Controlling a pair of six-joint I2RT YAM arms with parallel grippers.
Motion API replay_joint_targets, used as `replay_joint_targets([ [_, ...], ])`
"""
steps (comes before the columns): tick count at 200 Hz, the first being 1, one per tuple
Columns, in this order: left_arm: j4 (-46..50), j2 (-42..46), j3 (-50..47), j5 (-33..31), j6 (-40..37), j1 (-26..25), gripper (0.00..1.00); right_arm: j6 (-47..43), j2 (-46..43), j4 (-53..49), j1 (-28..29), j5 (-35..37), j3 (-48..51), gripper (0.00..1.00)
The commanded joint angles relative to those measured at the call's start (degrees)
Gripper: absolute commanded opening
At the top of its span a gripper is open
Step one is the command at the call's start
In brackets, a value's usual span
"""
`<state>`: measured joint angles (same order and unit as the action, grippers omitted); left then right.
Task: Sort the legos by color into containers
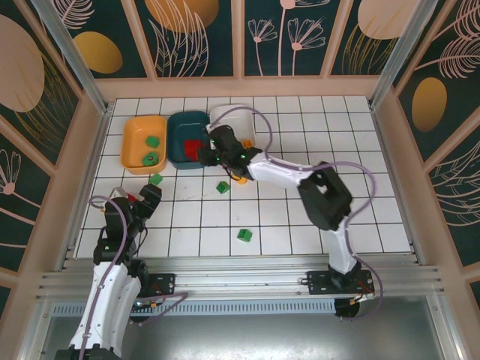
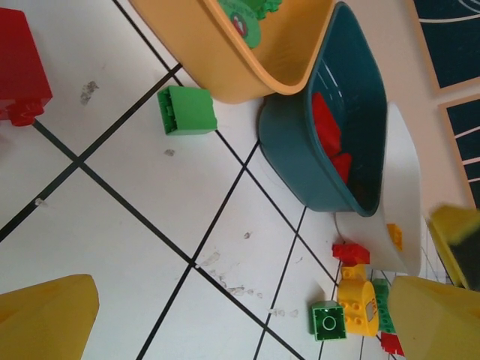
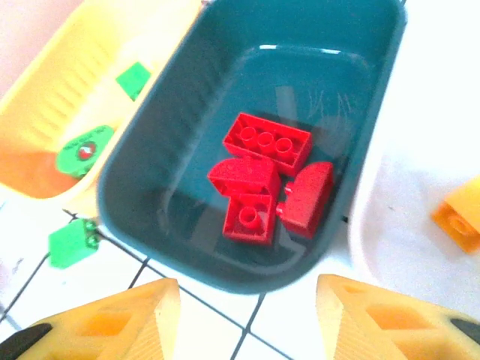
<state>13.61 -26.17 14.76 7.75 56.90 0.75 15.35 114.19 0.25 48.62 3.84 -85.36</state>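
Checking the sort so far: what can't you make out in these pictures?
Top view: the right arm covers part of the white tray.
Left wrist: a red brick is cut off by the left edge.
Right wrist: an orange brick is cut off by the right edge.

Right end effector (image 3: 247,304) spread, arm outstretched.

You're in a robot lab cell: a white tiled bench (image 1: 315,217), leaf-painted panels (image 1: 300,37) around it, an aluminium rail (image 1: 240,268) in front.
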Motion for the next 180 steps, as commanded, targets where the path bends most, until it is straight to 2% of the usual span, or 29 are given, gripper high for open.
replay_joint_targets([
  [1, -2.93, 1.05, -0.42, 2.29, 1.08, 0.04, 0.98, 0.86, -9.5, 5.37, 0.51, 1.6, 10.8, 0.51],
  [15, -6.58, 0.97, -3.09, 4.6, 3.54, 0.08, 0.98, 2.52, -12.21, 5.14, 0.38, 1.64, 16.43, 0.53],
  [34, -16.56, 0.01, -8.78, 9.82, 6.94, 0.04, 0.98, 4.01, -12.68, 2.42, 0.36, 1.58, 18.57, 0.54],
  [46, -18.28, -1.11, -10.46, 9.86, 8.4, 0.04, 0.98, 3.17, -12.3, 1.04, 0.54, 0.45, 19.12, 0.56],
  [96, -15.01, -2.02, -11.17, 10.0, 7.52, 0.04, 0.99, 2.47, -6.0, -0.72, 1.7, -4.48, 18.15, 0.6],
  [118, -12.83, 0.75, -10.99, 9.75, 7.28, 0.03, 0.99, 2.14, -3.7, -1.06, 2.05, -3.22, 17.18, 0.6],
  [133, -12.45, 2.78, -11.79, 9.56, 7.99, 0.05, 0.99, 1.57, -2.6, 0.62, 2.17, -0.9, 18.23, 0.55],
  [180, -12.56, 4.92, -13.1, 9.92, 8.68, 0.08, 0.99, 1.26, 1.79, 1.99, 2.14, -0.8, 17.38, 0.54],
])
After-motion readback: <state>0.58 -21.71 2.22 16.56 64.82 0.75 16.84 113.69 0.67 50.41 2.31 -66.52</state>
